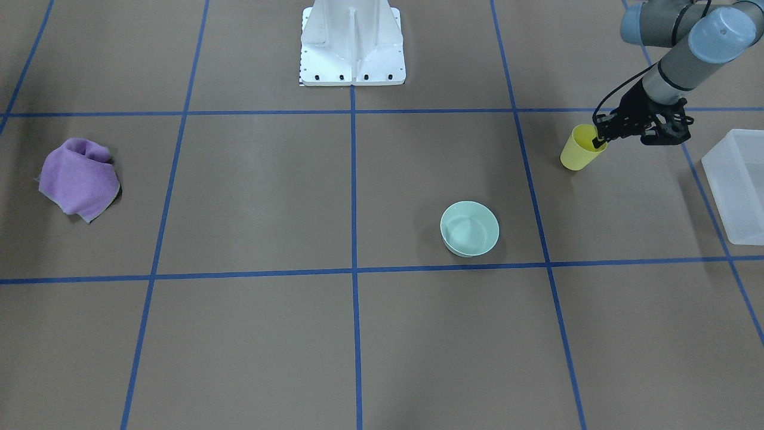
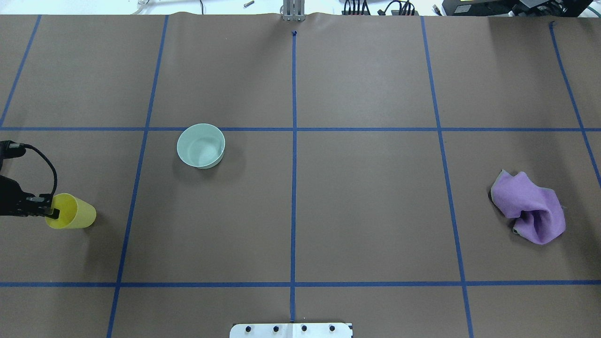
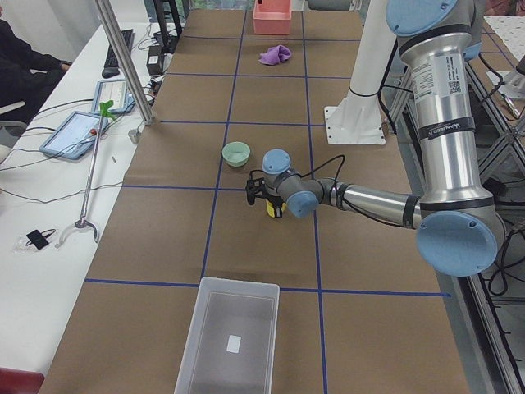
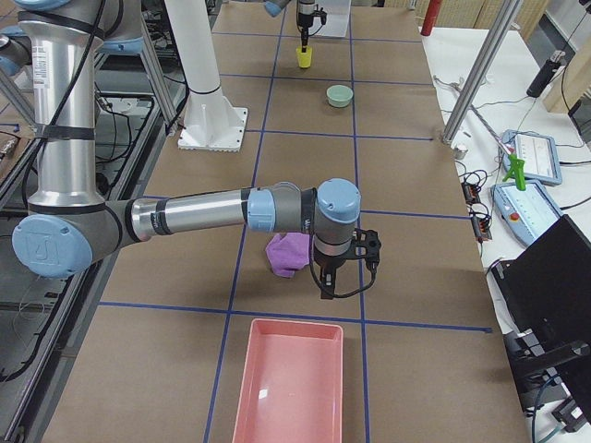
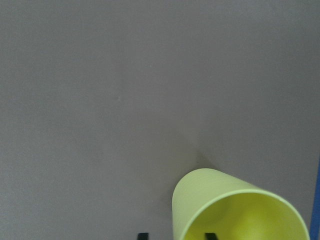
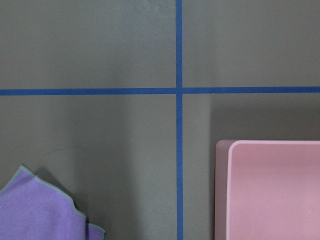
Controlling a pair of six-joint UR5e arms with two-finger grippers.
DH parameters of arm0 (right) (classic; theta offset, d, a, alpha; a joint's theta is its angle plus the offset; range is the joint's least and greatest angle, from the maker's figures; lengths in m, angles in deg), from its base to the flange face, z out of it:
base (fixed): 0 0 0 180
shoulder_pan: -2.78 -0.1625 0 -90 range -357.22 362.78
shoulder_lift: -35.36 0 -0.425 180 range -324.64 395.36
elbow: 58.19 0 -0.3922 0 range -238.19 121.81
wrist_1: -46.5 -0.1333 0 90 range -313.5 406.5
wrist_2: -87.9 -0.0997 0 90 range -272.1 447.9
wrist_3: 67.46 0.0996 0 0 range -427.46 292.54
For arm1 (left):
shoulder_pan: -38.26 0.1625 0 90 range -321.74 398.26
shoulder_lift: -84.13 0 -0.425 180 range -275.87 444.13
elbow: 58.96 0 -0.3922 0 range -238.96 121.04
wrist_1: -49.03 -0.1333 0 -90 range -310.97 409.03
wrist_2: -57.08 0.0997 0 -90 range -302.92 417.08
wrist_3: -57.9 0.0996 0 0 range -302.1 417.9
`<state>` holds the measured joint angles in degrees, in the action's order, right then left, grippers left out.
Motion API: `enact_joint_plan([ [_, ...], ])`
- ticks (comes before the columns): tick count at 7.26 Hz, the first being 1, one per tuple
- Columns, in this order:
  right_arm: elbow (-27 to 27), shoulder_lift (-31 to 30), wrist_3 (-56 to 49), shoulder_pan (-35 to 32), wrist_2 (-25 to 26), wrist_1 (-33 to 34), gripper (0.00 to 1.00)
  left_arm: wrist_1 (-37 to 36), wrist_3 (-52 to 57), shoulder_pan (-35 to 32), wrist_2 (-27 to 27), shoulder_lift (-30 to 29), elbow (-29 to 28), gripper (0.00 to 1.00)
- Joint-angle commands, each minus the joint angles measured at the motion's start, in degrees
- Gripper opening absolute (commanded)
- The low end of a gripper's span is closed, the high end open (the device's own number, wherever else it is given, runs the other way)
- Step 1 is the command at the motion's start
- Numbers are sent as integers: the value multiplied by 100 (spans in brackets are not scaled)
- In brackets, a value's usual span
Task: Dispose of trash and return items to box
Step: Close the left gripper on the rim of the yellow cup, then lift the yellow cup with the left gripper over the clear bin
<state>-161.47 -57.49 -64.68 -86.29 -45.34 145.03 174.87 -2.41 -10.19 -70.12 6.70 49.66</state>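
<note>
The yellow cup (image 1: 580,148) stands about upright near the table's left end. It also shows in the overhead view (image 2: 75,212) and the left wrist view (image 5: 235,210). My left gripper (image 1: 598,140) is shut on the cup's rim, with one finger inside and one outside. The cup rests on the table. The translucent white box (image 1: 740,185) lies beyond the cup at the table's left end, apart from it (image 3: 230,345). My right gripper (image 4: 346,263) hovers beside a purple cloth (image 4: 286,254); I cannot tell whether it is open or shut.
A mint-green bowl (image 2: 201,145) stands upright on the table's left half. The crumpled purple cloth (image 2: 528,206) lies on the right half. A pink tray (image 4: 291,383) sits at the right end, and its corner shows in the right wrist view (image 6: 272,190). The white robot base (image 1: 352,42) stands at the table's middle edge.
</note>
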Motion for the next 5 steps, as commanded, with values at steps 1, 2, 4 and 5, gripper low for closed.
enact_joint_plan([
  [1, -8, 38, 3, 21, 0, 0, 100, -25, -7, -662, -634, 35, 361, 0],
  [2, -8, 47, 3, 38, 8, 0, 100, -25, 88, -1180, -813, 34, 317, 0],
  [4, -17, 55, 12, 117, 26, 0, 100, -356, 1215, -1674, -858, 26, -6, 0],
  [5, -17, 64, 21, 118, 26, 0, 100, -1090, 2354, -2217, -867, -1, -95, 0],
])
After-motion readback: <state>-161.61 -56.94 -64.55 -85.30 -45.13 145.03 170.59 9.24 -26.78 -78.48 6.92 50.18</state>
